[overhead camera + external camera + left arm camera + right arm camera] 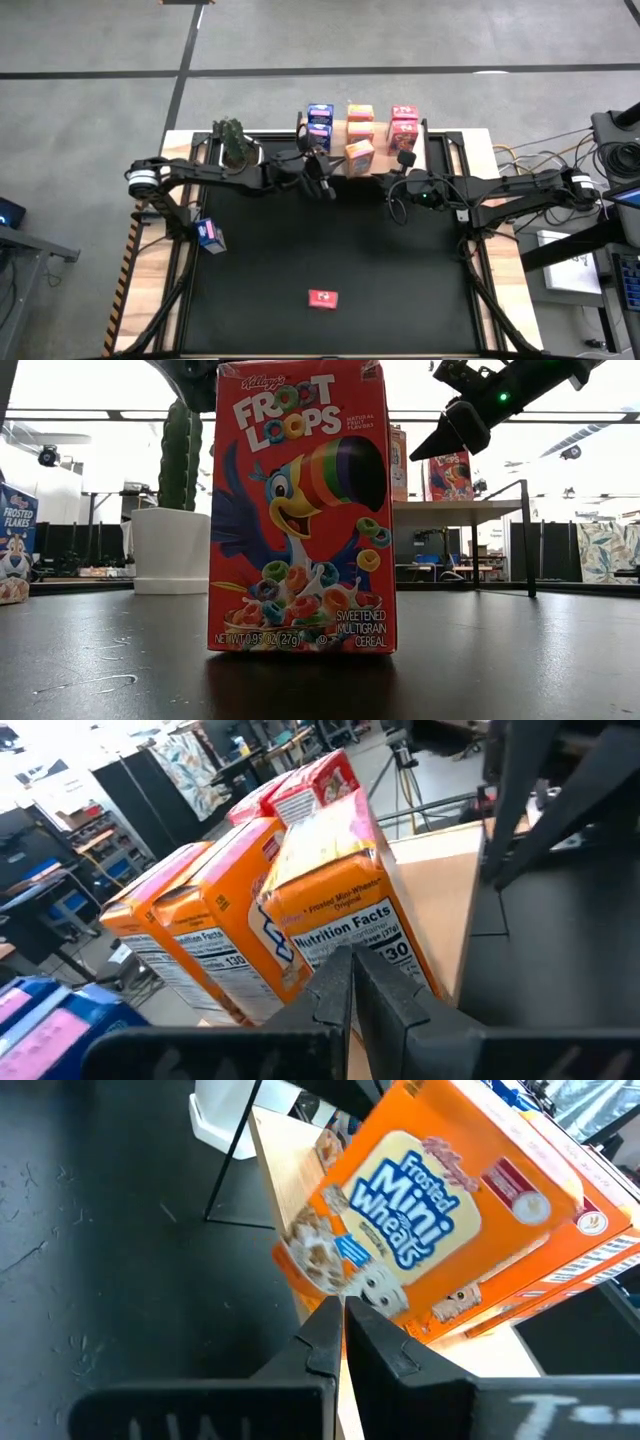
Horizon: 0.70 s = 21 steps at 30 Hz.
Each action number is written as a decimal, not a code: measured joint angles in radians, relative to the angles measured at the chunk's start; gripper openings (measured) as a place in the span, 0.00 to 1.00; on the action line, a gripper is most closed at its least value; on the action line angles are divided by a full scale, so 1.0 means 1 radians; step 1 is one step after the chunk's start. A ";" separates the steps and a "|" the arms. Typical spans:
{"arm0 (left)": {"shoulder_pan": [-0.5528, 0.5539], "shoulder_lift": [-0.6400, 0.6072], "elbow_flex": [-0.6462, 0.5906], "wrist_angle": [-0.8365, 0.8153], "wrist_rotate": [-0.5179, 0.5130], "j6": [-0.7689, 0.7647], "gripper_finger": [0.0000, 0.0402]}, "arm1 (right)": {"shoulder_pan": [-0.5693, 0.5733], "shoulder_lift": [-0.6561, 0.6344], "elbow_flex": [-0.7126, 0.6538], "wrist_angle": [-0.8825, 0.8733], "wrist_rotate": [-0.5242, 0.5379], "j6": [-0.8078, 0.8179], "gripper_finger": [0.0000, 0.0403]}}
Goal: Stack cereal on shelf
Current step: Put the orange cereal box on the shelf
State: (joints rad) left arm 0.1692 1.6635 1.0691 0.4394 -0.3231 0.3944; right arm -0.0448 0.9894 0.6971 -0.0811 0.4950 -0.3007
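Just ahead of the closed, empty left gripper [350,982] stood 1 light, crushable orange cardboard cereal box [345,910] (best pinched across its narrow sides).

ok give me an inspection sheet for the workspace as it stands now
surface: black mat on a wooden table, mostly bare
job's things: blue, orange and red cereal boxes grouped on the wooden shelf; front orange box sits askew; blue box loose at the mat's left edge; red box loose near the front
clutter: potted plant at the back left
end effectors: left end effector shut, empty, just in front of the shelf; right end effector shut, empty, beside the red boxes
cables: bundle off the table's right side
surroundings: grey floor, equipment to the right, no person seen
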 joint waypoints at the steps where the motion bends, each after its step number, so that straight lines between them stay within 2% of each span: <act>1: 0.002 0.009 0.000 0.013 0.000 0.005 0.00 | 0.000 0.000 0.000 0.000 0.000 0.001 0.02; 7: -0.007 0.006 0.000 0.010 -0.082 0.011 0.00 | 0.000 0.000 0.000 -0.004 -0.001 0.003 0.02; 14: -0.058 -0.023 0.000 -0.048 -0.082 0.007 0.00 | 0.000 0.000 -0.001 -0.032 -0.002 0.033 0.02; 21: -0.082 -0.008 0.000 -0.069 0.086 0.011 0.00 | 0.000 0.000 -0.001 -0.046 -0.001 0.039 0.02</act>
State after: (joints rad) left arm 0.0872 1.6558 1.0687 0.3707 -0.2369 0.4057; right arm -0.0448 0.9894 0.6964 -0.1268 0.4938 -0.2619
